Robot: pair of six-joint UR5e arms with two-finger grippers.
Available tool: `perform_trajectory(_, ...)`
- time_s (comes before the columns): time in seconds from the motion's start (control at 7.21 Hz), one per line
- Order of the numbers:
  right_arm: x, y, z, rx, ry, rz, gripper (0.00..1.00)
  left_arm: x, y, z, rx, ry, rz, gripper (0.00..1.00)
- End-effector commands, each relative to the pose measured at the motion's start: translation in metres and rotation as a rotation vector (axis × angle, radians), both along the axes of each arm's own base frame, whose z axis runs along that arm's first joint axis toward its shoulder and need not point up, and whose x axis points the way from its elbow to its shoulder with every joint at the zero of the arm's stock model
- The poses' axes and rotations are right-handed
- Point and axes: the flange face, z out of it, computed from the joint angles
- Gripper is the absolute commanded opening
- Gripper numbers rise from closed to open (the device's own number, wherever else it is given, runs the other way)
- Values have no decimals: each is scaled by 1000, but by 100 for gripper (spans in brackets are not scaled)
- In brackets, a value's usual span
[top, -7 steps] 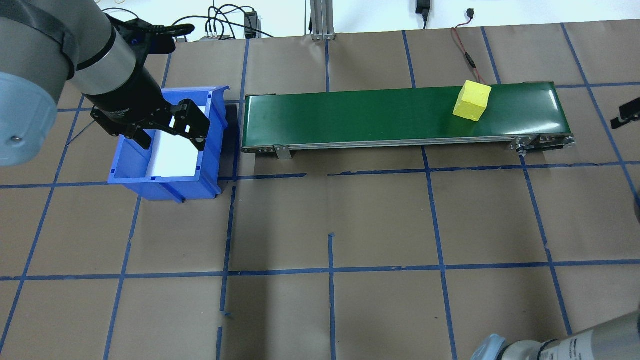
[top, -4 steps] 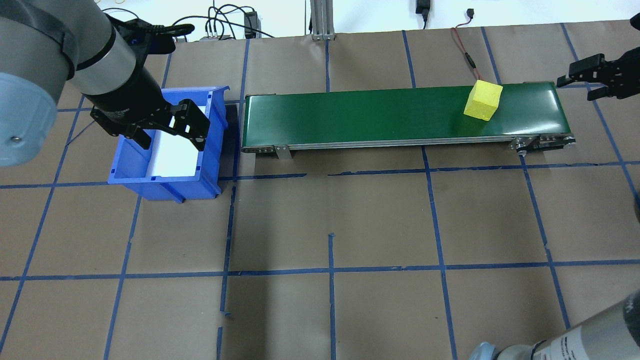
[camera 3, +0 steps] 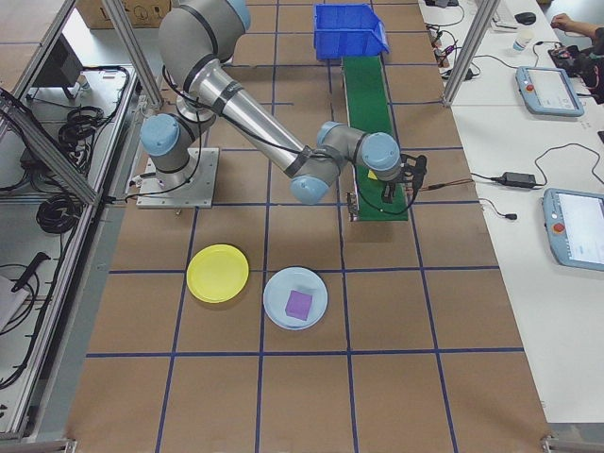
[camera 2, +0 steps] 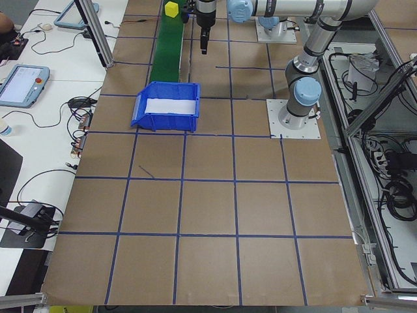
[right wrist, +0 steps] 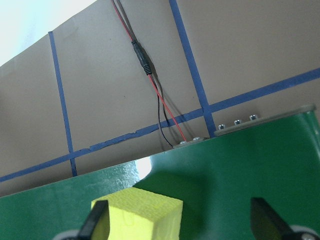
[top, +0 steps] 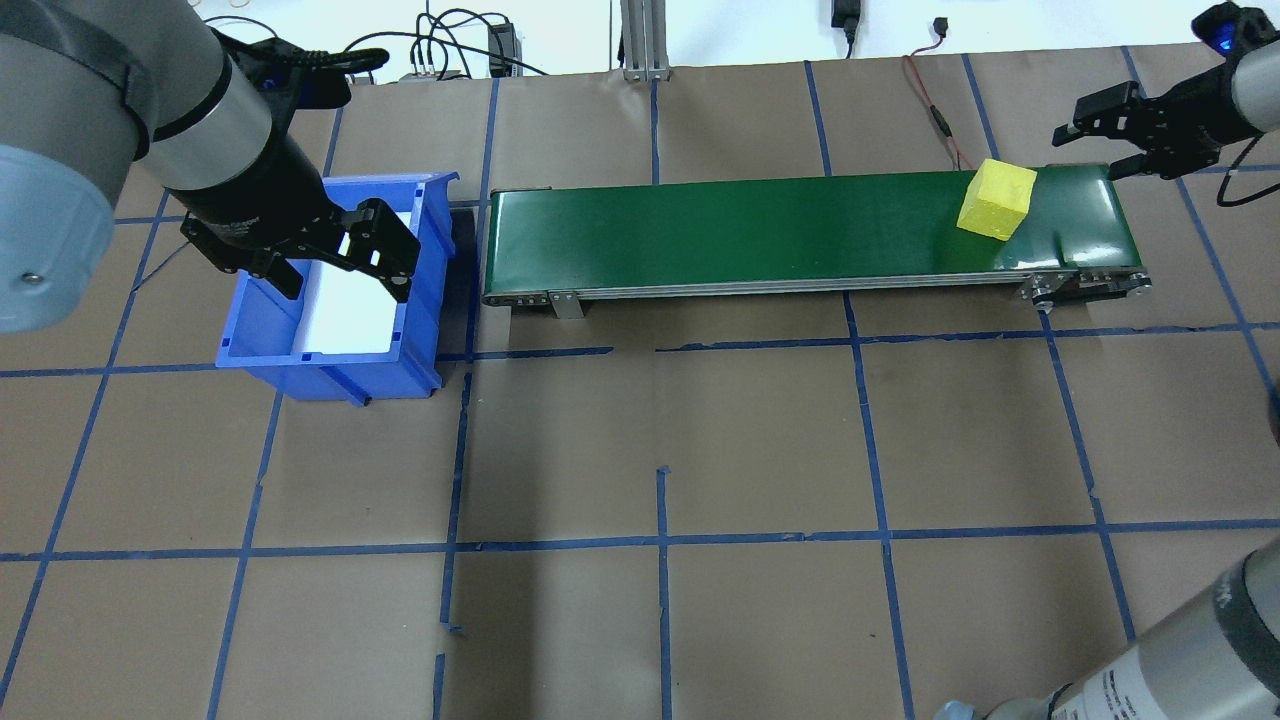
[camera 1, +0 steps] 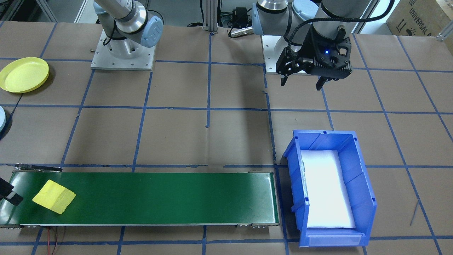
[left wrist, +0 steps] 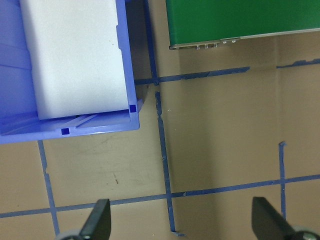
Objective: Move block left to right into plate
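A yellow foam block point(top: 996, 199) point(camera 1: 53, 196) lies on the green conveyor belt point(top: 760, 225) close to its right end. My right gripper point(top: 1095, 142) point(camera 1: 9, 193) hovers open just beyond that end, apart from the block. In the right wrist view the block point(right wrist: 137, 216) shows low between the open fingers. The yellow plate point(camera 1: 24, 74) point(camera 3: 218, 273) rests on the table near the right arm's base. My left gripper point(top: 345, 262) point(camera 1: 302, 80) hangs open and holding nothing above the table beside the blue bin point(top: 330, 360).
The blue bin point(camera 1: 364, 198) with a white foam liner stands at the belt's left end. A light blue plate point(camera 3: 283, 283) carrying a purple block point(camera 3: 300, 304) sits beside the yellow plate. A red cable point(top: 930, 110) runs behind the belt's right end.
The block has ridden the belt further right. My right gripper has come in from the right edge to the belt's far end. The left arm has not moved.
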Motion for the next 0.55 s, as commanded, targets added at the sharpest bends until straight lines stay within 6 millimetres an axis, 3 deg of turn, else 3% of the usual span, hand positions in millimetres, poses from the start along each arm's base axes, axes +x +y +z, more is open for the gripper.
perform_trajectory(0.0,10,-5,-17,54,-8,-32,100,0,0,0,1,0,-1,100)
perform_trajectory(0.42,27,-9,-20,73,-14,-38,100,0,0,0,1,0,-2,100)
